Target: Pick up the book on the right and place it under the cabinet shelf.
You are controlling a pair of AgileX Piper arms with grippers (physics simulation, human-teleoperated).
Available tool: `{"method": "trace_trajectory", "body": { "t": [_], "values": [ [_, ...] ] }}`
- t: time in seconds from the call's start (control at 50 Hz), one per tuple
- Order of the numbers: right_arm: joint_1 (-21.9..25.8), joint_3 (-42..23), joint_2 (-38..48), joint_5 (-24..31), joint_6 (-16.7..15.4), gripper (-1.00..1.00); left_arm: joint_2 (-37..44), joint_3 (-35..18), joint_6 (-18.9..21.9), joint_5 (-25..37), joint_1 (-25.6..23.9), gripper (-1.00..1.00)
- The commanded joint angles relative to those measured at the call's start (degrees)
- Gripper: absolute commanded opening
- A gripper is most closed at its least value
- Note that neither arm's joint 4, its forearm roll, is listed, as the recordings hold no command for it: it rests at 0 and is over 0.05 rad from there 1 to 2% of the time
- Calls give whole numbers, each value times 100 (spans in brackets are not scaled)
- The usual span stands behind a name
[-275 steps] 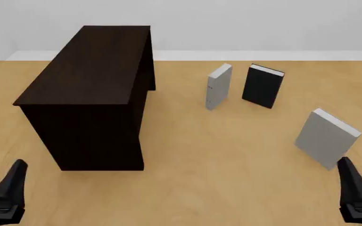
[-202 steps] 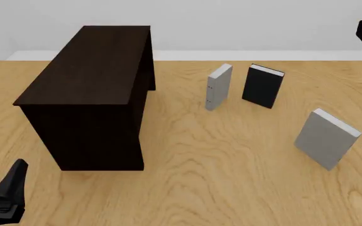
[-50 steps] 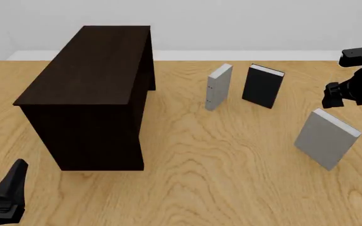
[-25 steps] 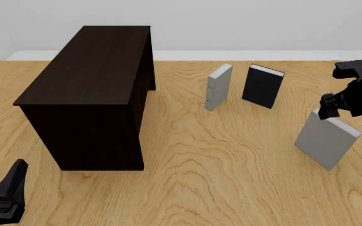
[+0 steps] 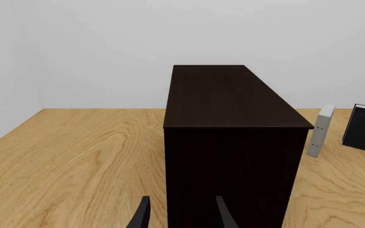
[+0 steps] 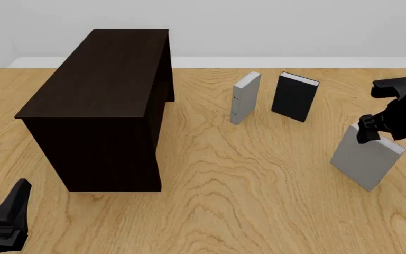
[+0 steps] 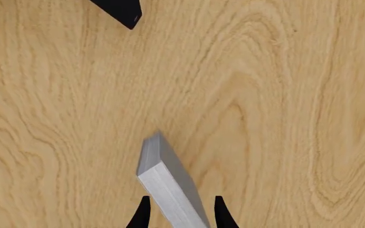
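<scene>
**Right hand astride book's top edge, lower right of front view**

The right hand (image 6: 370, 133) sits over the upright book (image 6: 363, 157), fingers narrowly parted either side of its slim top edge, not visibly clamped. Plain grey cover, white pages. Dark boxy cabinet shelf (image 6: 97, 106) stands far left on the woodgrain tabletop (image 6: 245, 180)

Even, diffuse illumination is recorded in all three views; no single light source can be identified. The wooden table (image 6: 245, 180) is rendered bright and warm, with grain sharply resolved to every edge. Only faint, soft shadows are noted at the base of the cabinet shelf (image 6: 101, 106), whose front face is rendered almost black with little detail. No glare, motion blur, defocus or edge distortion is observed. The back wall (image 5: 169, 42) is uniformly pale grey.
</scene>
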Motion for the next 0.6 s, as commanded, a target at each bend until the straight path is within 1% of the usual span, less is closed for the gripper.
{"method": "trace_trajectory", "body": {
  "t": [0.02,0.28,0.3,0.34,0.4,0.42,0.44,0.48,0.5,0.52,0.56,0.6],
  "values": [
    [-67,80,104,2,-61,100,0,0,0,0,0,100],
    [-103,159,204,-8,-100,100,0,0,0,0,0,100],
    [-126,177,222,-15,-137,100,0,0,0,0,0,100],
    [-85,203,231,-18,-84,100,0,0,0,0,0,100],
    [-137,229,262,-54,-169,100,0,0,0,0,0,100],
    [-132,210,261,-57,-150,100,0,0,0,0,0,100],
    [-175,138,211,-99,-206,-100,0,0,0,0,0,100],
    [-103,166,198,-51,-134,-100,0,0,0,0,0,100],
    [-192,149,190,-79,-280,-100,0,0,0,0,0,100],
    [-96,169,174,-44,-160,-100,0,0,0,0,0,100],
    [-122,136,153,-61,-209,-100,0,0,0,0,0,100],
    [-27,109,73,-50,-157,-100,0,0,0,0,0,100]
  ]
}}
